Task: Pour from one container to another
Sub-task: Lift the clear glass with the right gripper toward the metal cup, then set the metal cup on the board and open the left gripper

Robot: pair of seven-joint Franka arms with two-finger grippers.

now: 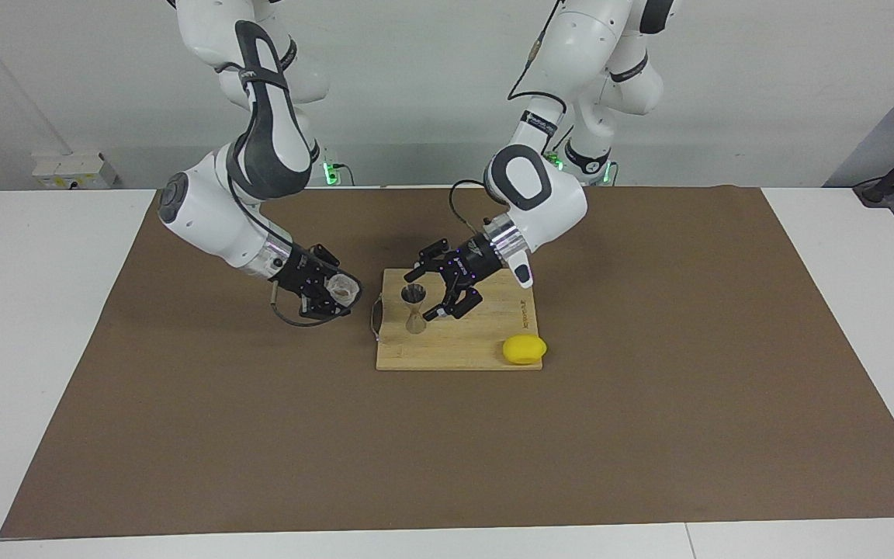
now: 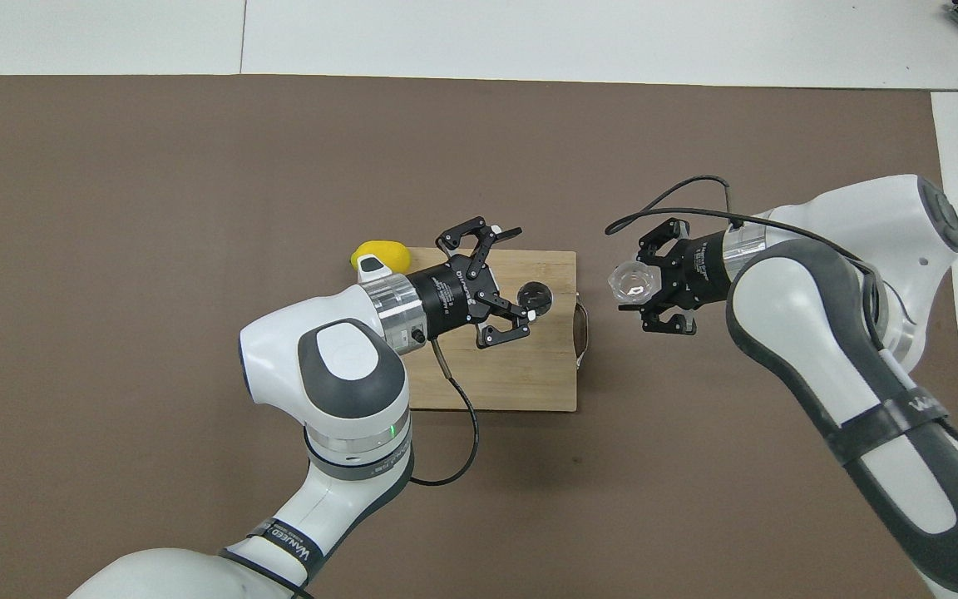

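The steel jigger [image 1: 414, 307] stands upright on the wooden cutting board [image 1: 472, 353]; it also shows in the overhead view [image 2: 535, 295]. My left gripper [image 1: 439, 284] is open well above the board, its fingertips right beside the jigger and not closed on it. It shows in the overhead view too [image 2: 522, 274]. My right gripper [image 1: 332, 295] is shut on the clear glass cup [image 1: 344, 290]. It holds the cup roughly upright above the mat, mouth up, beside the board's handle end. Gripper [image 2: 644, 284] and cup [image 2: 632, 281] both show in the overhead view.
A yellow lemon [image 1: 524, 348] lies at the board's corner toward the left arm's end, farther from the robots than the jigger. The board [image 2: 520, 387] has a metal handle [image 2: 583, 328] facing the right gripper. A brown mat [image 1: 649, 435] covers the table.
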